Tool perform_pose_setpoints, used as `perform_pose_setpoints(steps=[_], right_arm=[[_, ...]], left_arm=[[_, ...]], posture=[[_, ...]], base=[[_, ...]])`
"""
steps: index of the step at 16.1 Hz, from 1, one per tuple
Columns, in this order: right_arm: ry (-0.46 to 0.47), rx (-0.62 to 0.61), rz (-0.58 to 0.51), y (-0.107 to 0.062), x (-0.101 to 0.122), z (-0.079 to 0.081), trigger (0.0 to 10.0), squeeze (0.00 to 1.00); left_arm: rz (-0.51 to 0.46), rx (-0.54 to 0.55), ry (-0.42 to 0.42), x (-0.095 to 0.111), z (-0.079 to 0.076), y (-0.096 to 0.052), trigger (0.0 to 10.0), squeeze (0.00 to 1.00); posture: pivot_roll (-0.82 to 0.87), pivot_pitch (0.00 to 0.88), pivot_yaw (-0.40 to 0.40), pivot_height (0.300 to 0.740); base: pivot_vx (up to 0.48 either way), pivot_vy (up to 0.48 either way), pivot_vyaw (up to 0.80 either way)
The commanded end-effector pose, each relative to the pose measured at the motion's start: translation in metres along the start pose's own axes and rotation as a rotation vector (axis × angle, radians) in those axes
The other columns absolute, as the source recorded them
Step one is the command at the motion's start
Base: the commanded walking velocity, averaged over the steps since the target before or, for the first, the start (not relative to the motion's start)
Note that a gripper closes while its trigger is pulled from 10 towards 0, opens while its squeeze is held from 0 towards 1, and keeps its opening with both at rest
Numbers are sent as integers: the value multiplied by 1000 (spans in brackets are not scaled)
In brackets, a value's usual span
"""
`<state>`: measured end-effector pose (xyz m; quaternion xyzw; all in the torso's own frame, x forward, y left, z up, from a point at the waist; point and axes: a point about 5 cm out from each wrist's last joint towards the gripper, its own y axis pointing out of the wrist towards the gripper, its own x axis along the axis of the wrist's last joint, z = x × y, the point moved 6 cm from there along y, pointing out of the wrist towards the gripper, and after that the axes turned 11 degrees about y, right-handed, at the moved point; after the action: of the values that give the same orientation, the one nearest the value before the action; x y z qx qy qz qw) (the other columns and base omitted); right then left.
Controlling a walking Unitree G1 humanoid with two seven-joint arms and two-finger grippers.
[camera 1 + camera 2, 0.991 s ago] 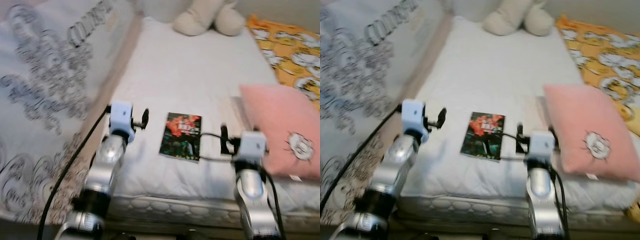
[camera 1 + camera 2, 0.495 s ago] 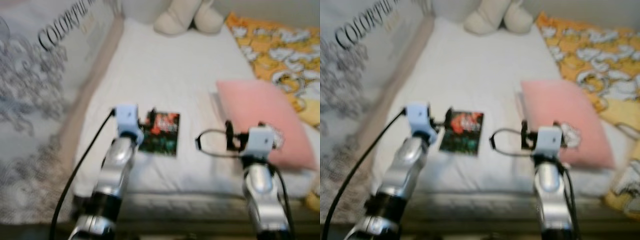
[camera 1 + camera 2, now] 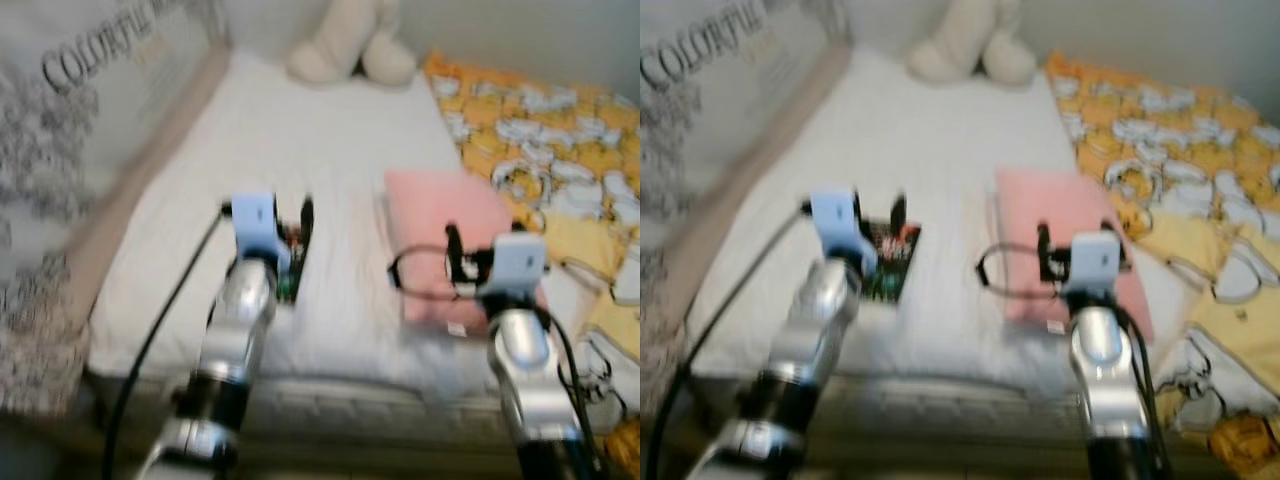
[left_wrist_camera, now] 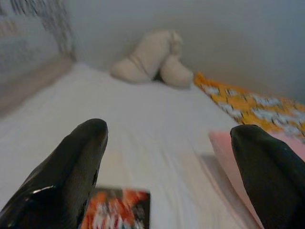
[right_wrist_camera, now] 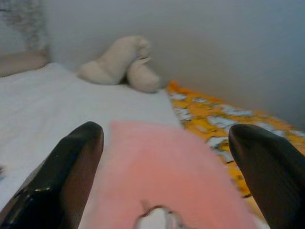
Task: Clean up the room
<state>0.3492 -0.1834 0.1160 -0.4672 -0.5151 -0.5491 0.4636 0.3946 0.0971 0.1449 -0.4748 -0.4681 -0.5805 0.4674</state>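
Nearest you, at the near edge of the mattress (image 3: 330,340), your left gripper (image 4: 169,167) hangs just over the book (image 3: 885,262) with its fingers spread wide and nothing between them; your right gripper (image 5: 167,167) hovers over the pink pillow (image 3: 440,235), equally wide open and empty. The book lies flat on the white sheet just left of the pillow, near the mattress's front edge, its long axis running from you toward the back wall, its red-and-dark cover facing up. Expect it to be thin, stiff and light, with a glossy cover that may slide; I'd pinch it across a long edge or lift a corner first. The pillow is soft and light, so grab it by a corner or edge. Farther back, a cream plush toy (image 3: 350,50) sits at the mattress's far end, with an orange patterned blanket (image 3: 540,120) right of it.
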Motion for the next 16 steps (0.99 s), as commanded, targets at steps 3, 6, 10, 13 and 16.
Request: perform_pose_setpoints(steps=[3, 6, 10, 13, 16], right_arm=[[7, -41, 51, -3, -10, -15, 10000, 0], [15, -65, 87, -13, -24, -18, 10000, 0], [39, -103, 99, -24, -35, -15, 10000, 0], [18, -99, 96, -26, -33, -18, 10000, 0], [24, -114, 93, -23, -29, -27, 10000, 0]], left_arm=[[68, -32, 20, -17, -6, -2, 10000, 0], [93, -86, 53, -26, -10, -9, 10000, 0], [77, -156, 95, -22, -17, -7, 10000, 0], [62, -169, 87, -17, -22, -6, 10000, 0], [73, -149, 71, -20, -20, -10, 10000, 0]], posture=[[46, 0, -43, 740], [51, 0, -9, 740], [46, 0, 37, 740], [41, 0, 22, 740], [40, 0, 4, 740]], base=[[303, -369, 0], [305, -366, 185], [305, -368, 302], [305, -366, 0], [304, -368, 0]])
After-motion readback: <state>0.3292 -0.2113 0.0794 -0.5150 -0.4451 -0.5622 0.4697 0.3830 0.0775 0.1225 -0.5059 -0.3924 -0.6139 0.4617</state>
